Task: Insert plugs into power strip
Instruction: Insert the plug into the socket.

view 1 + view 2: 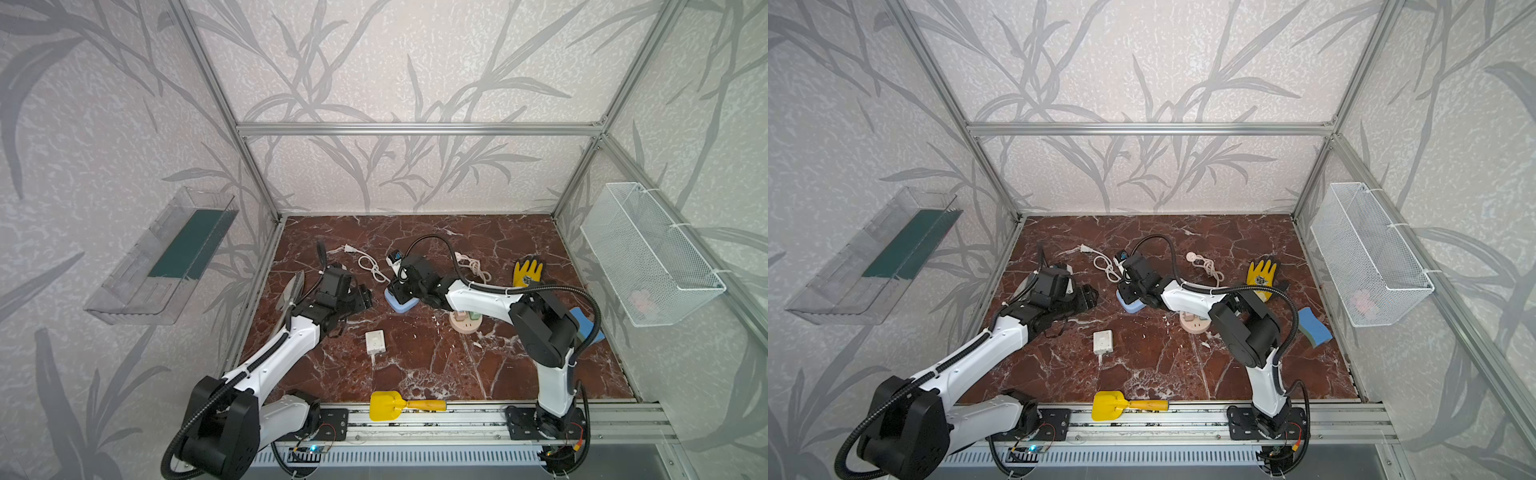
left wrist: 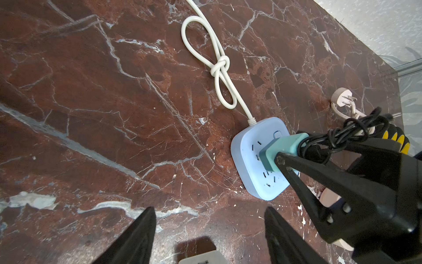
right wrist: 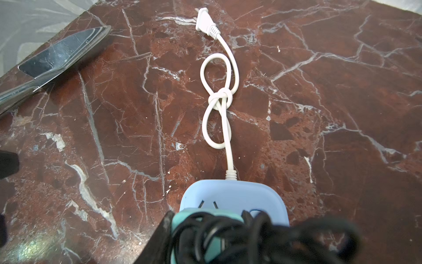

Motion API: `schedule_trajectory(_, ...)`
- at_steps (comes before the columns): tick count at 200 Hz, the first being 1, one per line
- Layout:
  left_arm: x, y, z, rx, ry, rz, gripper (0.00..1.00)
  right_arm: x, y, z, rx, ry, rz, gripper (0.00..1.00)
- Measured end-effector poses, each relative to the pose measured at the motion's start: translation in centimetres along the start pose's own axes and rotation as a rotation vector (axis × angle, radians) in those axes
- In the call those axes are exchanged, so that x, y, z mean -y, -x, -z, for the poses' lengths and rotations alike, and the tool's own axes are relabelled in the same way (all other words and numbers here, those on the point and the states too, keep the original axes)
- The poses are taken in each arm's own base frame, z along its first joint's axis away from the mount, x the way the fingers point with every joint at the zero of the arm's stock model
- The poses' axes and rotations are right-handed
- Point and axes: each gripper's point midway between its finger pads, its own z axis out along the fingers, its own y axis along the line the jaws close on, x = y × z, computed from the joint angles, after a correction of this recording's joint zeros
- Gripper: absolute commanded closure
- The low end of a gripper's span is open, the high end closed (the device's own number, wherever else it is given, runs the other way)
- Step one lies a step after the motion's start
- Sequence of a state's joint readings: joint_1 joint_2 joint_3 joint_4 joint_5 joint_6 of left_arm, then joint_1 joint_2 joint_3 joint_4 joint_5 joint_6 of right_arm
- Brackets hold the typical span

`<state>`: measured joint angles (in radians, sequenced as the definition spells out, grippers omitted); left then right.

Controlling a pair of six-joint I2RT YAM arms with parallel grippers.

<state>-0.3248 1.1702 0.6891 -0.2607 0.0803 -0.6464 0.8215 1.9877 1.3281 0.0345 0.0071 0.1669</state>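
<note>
My right gripper is pinching the teal plug by its sides, with a bunch of black cord trailing off the plug's rear. What matters for the coming move is how that plug sits over the blue power strip. The strip lies flat on the bench straight under the gripper. The plug's long axis stands nearly square to the strip's face, and its front end meets the face at the middle socket, between the slot pair above it and the slots below. The prongs are hidden, so I cannot tell whether they are part-way in or fully home. I judge the next move to be a straight push along that axis. In both top views my left gripper hangs spread and empty at about 9 o'clock from the strip, near it but clear. The right arm is therefore the one on the job. The strip's knotted white cable runs off toward 11 o'clock. The white charger block lies loose at about 7 o'clock from the strip. A pink cube and a green cube stand on a round pink base at about 4 o'clock, partly under my right arm. As for writing, the mark on the strip's button, the patch on the yellow glove and a tiny stamp on the metal scoop are all too small to read.
</note>
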Motion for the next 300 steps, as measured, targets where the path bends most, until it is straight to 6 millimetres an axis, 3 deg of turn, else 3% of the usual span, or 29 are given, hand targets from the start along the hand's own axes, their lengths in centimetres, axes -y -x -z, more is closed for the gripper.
schedule_trajectory(300, -0.2, -0.2, -0.5, -0.007, 0.005, 0.002, 0.25, -1.0, -0.8, -0.4, 0.027, -0.057, 0.046, 1.00)
